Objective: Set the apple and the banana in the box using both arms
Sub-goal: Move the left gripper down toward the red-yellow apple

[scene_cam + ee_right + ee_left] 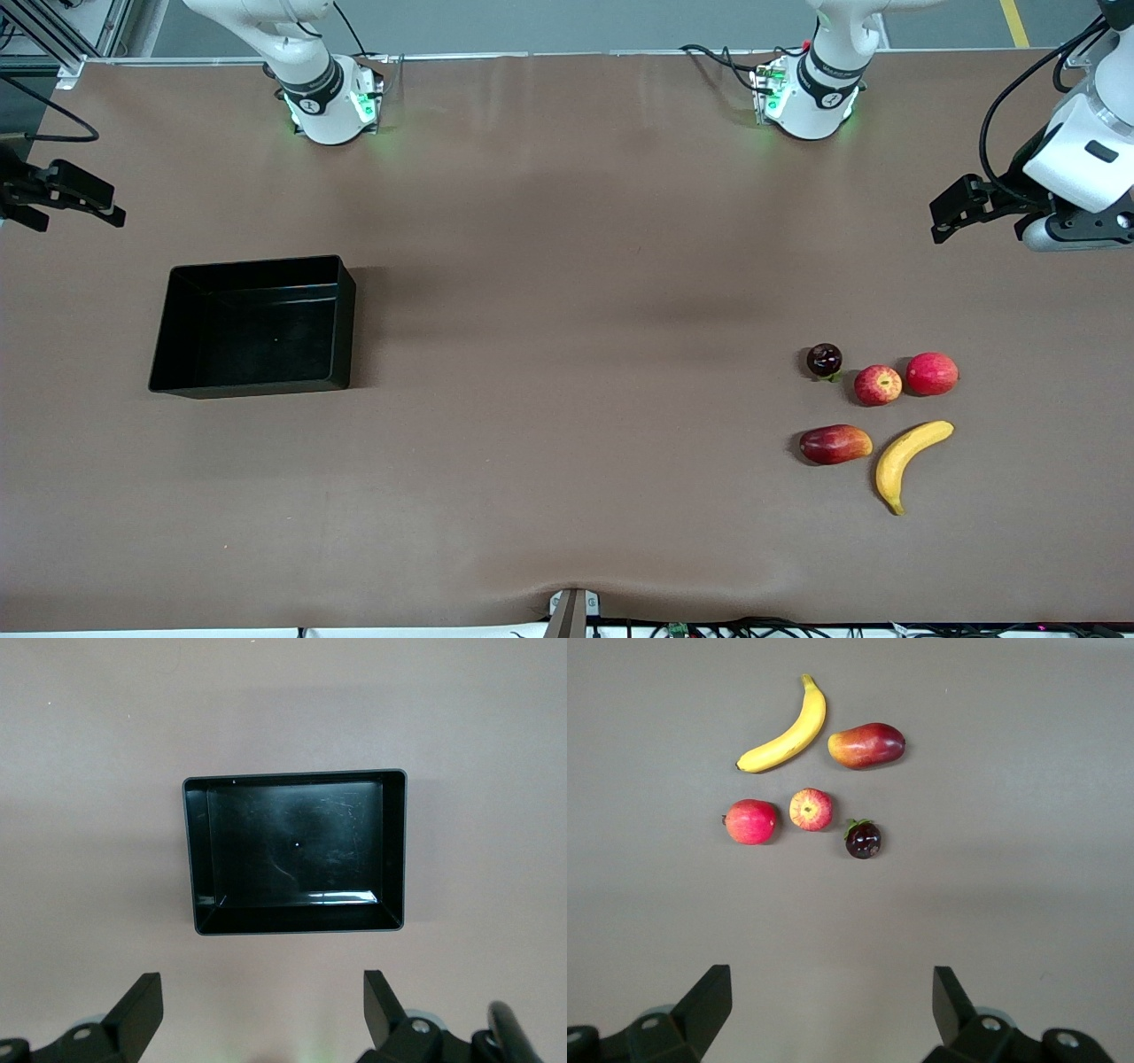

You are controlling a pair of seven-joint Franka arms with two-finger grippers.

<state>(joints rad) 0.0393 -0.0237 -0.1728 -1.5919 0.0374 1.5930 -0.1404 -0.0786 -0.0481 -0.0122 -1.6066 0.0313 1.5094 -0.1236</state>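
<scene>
While both arms wait raised at the table's (567,221) ends with fingers spread and empty, the small streaked red apple (878,385) and curved yellow banana (905,452) lie among other fruit under the left gripper (833,1010); the shallow black plastic box (338,292) sits empty under the right gripper (263,1010), suggesting a handover.

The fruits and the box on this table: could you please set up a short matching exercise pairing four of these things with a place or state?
Things:
1. banana
2. apple
3. box
4. dark purple fruit

Places or states:
A. empty, toward the right arm's end of the table
B. nearest the front camera of all the fruits
C. beside the apple, on its side toward the right arm's end
D. between the dark purple fruit and the pinkish-red round fruit

Pairs: 1-B, 2-D, 3-A, 4-C
</scene>
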